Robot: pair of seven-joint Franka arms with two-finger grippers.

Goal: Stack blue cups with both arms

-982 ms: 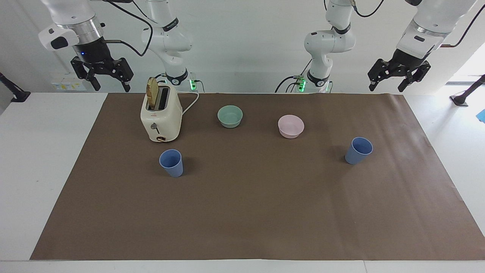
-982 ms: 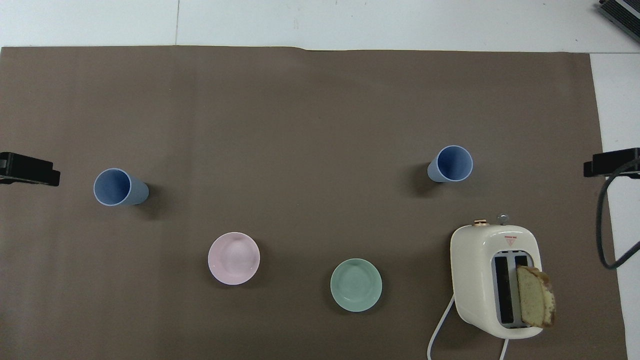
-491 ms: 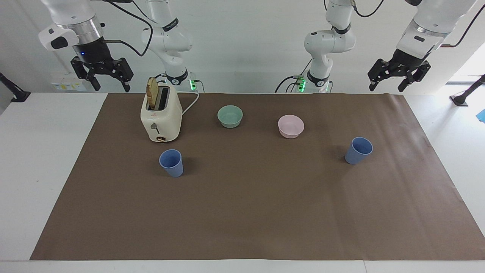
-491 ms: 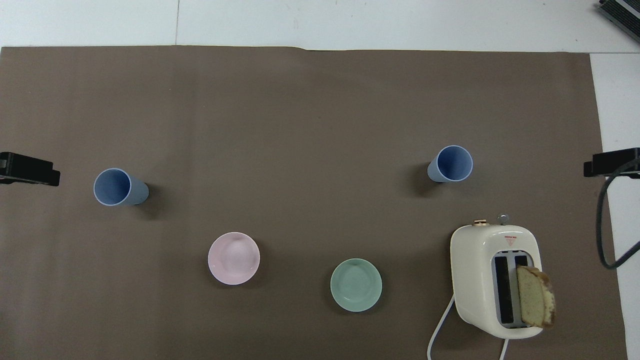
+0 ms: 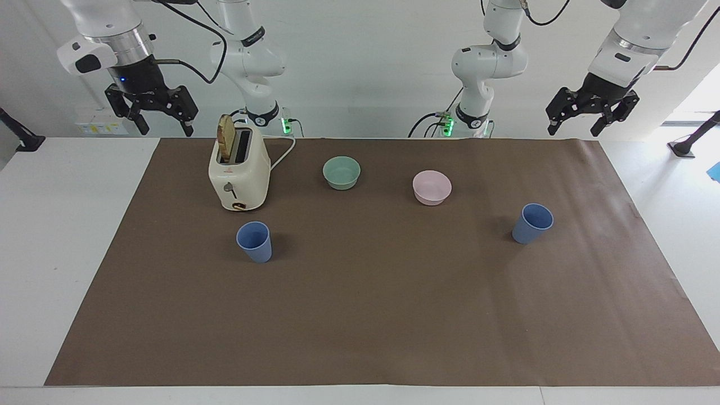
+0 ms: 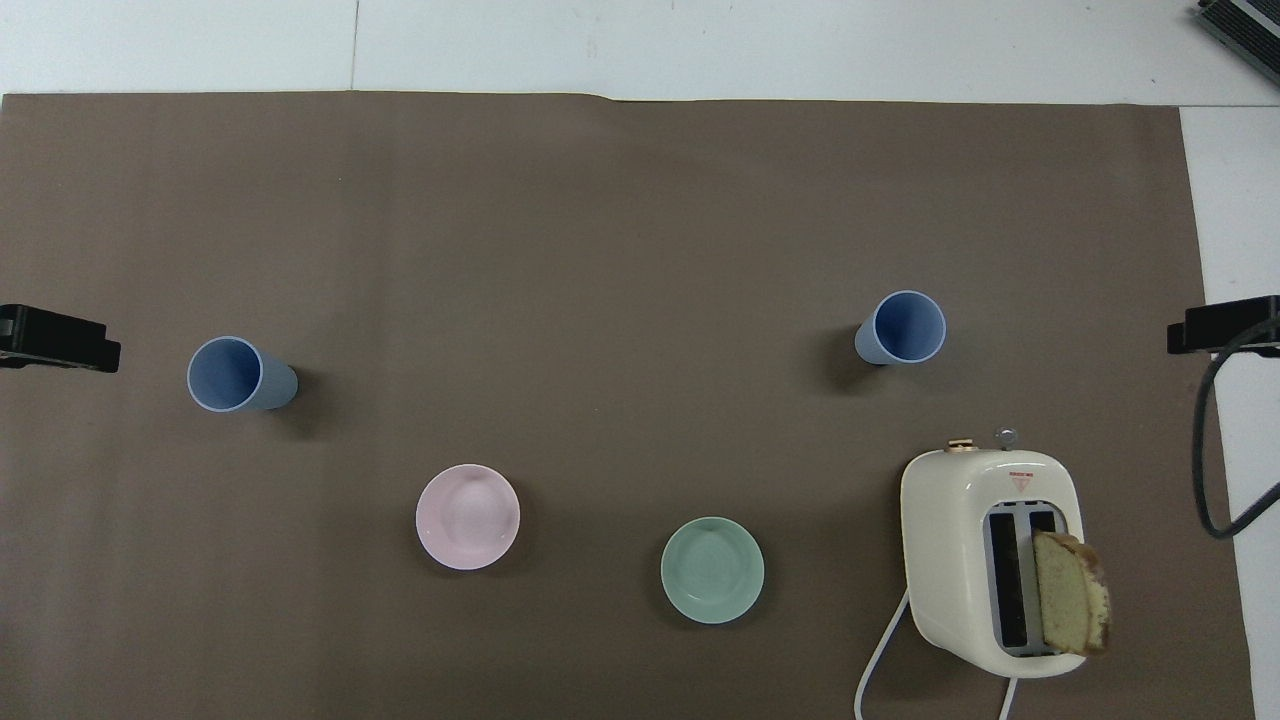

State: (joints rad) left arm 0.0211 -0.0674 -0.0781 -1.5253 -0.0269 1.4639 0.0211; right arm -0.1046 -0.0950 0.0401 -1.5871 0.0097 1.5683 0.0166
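red triangular label on toaster (image 6: pixel 985 560), wording illegible, no other text

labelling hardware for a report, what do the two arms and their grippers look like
Both arms are glossy white with rounded segments and dark joint bands, with black cables along them. The right gripper and left gripper are black linkage units with two jaws; a silver collar sits above the right one.

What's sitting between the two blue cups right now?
Nothing: between the blue cup by the toaster and the blue cup toward the left arm's end lies only bare brown mat, clearest overhead. Both bowls sit nearer the robots.
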